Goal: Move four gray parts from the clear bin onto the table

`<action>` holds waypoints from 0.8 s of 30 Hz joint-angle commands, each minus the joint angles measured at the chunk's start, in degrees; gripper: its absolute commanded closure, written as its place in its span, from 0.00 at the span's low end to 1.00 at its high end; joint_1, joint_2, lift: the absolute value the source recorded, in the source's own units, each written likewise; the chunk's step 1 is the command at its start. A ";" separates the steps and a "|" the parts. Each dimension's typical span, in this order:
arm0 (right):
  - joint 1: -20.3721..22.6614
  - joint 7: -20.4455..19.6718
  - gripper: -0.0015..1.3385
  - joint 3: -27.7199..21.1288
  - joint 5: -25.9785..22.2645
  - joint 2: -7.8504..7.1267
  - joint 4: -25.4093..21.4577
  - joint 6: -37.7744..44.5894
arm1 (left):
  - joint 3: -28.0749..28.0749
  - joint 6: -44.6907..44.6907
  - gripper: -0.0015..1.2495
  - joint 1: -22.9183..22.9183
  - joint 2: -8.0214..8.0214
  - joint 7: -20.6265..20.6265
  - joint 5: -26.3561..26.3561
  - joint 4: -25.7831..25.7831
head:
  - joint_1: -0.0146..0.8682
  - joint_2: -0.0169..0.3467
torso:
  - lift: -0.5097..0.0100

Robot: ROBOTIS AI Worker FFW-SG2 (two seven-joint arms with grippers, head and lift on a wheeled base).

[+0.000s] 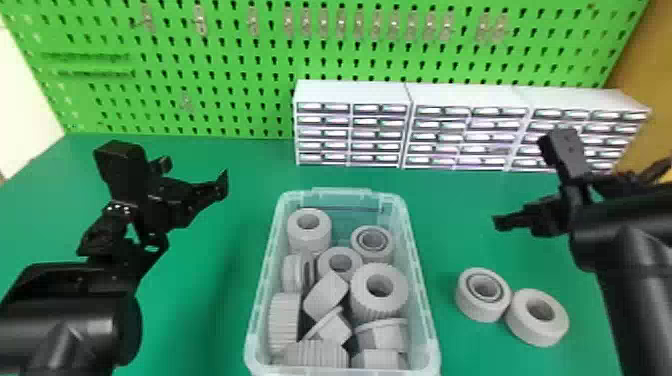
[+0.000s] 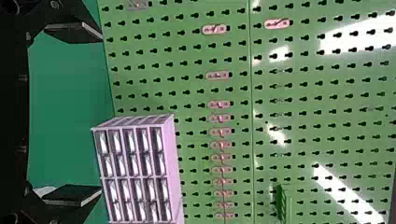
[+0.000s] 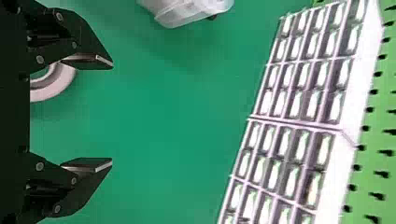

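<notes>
My left gripper (image 1: 195, 175) stands over the table left of the clear bin (image 1: 256, 320); in the left wrist view the left gripper (image 2: 100, 114) is open and holds nothing. My right gripper (image 1: 582, 195) is above the table to the bin's right, farther back than the loose parts; the right gripper (image 3: 112, 113) is open and unloaded in its wrist view. Several gray parts, such as a ribbed ring (image 1: 360, 295), are piled in the bin. On the table right of it lie a gray ring (image 1: 470, 305) and a second gray ring (image 1: 530, 332), side by side.
White drawer cabinets (image 1: 350, 90) line the back of the green table (image 1: 200, 300), before a green pegboard (image 1: 225, 100). The bin's high walls stand between the two arms. In the right wrist view, a bin corner (image 3: 191, 11) shows near the top edge.
</notes>
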 commanded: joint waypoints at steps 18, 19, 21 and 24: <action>-2.75 0.00 0.39 14.76 -1.17 0.35 -8.55 10.60 | -0.24 0.00 0.11 -0.08 0.00 -0.09 -0.09 0.00 | 0.78 0.14 | 0.89; -2.75 0.00 0.39 15.55 -1.17 0.44 -8.82 11.04 | -0.32 0.00 0.11 -0.08 0.00 -0.09 -0.09 0.00 | 0.78 0.14 | 0.89; -2.84 0.00 0.39 16.69 -1.26 0.61 -9.08 11.65 | -0.32 0.00 0.11 -0.08 0.00 -0.09 -0.09 0.00 | 0.78 0.14 | 0.89; -2.66 0.00 0.39 18.18 -1.44 0.79 -9.69 13.06 | -0.32 0.00 0.11 -0.08 0.00 -0.09 -0.09 0.00 | 0.78 0.14 | 0.89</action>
